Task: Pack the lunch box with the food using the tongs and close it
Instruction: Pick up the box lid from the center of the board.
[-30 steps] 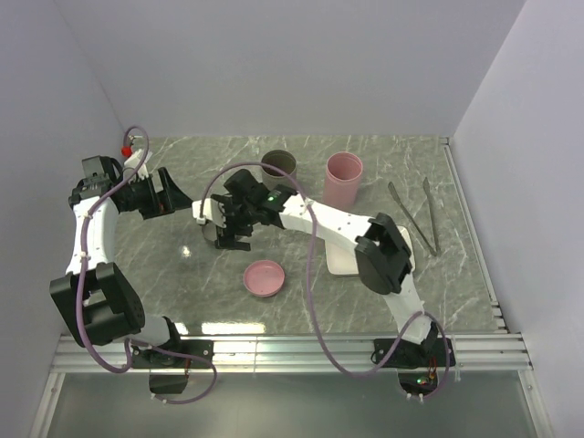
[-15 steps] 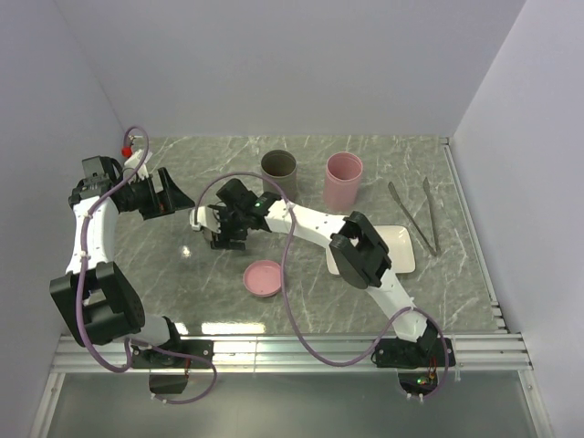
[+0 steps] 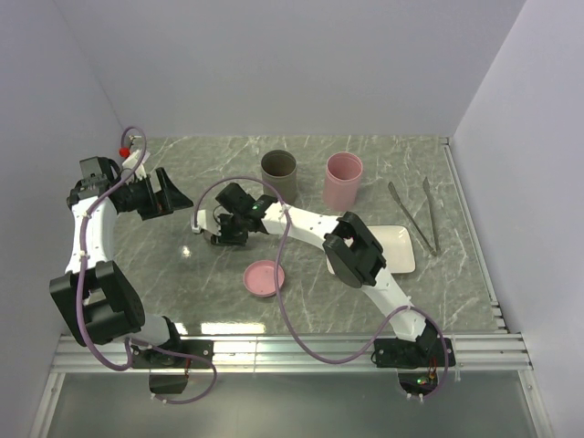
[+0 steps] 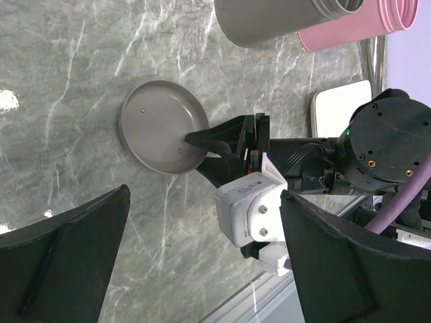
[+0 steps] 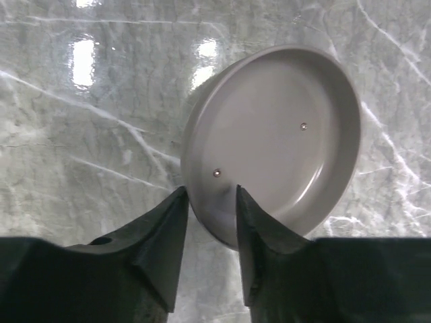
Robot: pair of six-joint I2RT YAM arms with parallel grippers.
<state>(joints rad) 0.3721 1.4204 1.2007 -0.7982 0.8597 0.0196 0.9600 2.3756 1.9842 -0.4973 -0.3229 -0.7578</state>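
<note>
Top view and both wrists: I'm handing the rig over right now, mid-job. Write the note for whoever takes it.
Left claw: open, empty, at the left of the table.
Right claw: straddles the rim of the grey lid, one finger inside, one outside; grip not confirmed.
Tongs: untouched, lying at far right beside the white tray.
Pink lid: lying mid-table, toward the front. Grey cup and pink cup: standing at the back, open-topped.
Food: none in view.
Done: nothing packed.
Left: take the grey lid, put it on the grey cup.
</note>
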